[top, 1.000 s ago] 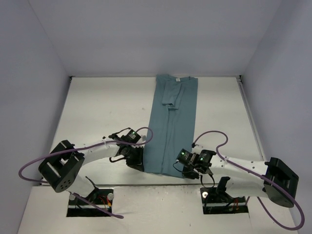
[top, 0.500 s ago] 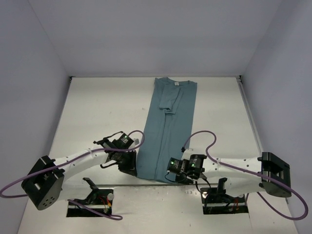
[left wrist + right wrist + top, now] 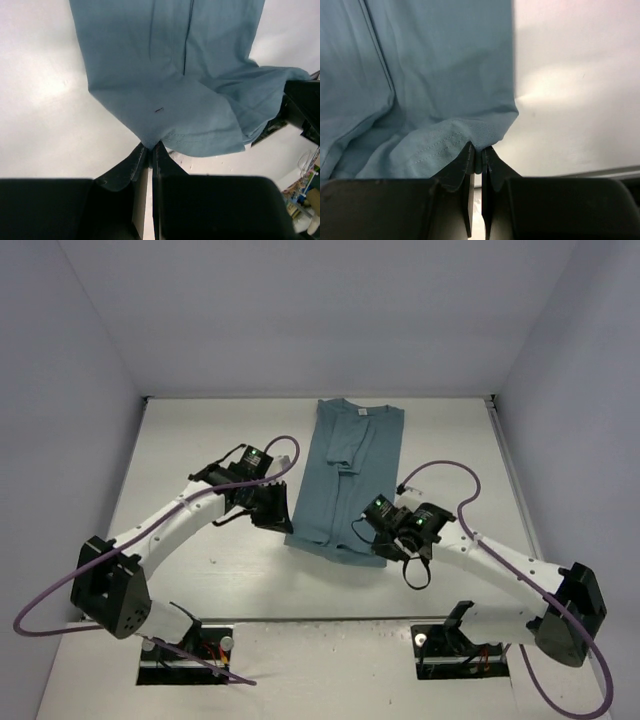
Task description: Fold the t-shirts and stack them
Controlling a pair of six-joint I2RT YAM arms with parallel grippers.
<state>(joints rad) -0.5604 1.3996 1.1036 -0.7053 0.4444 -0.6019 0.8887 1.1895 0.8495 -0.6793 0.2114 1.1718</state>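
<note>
The teal-blue t-shirt (image 3: 348, 472) lies as a long narrow strip down the middle of the table, collar with its white label at the far end. My left gripper (image 3: 286, 527) is shut on the near left hem corner of the t-shirt (image 3: 165, 95). My right gripper (image 3: 371, 540) is shut on the near right hem corner of the t-shirt (image 3: 420, 75). Both corners are lifted off the table and held over the shirt's lower part, so the hem sags between the grippers.
The white table (image 3: 200, 460) is walled at the back and sides. The arm bases and purple cables (image 3: 60, 585) sit at the near edge. The right gripper's black body shows at the right of the left wrist view (image 3: 302, 107).
Both grippers have lifted the hem corners from the near table edge and carried them away from the bases toward the collar. The shirt's near end now folds up over itself.
</note>
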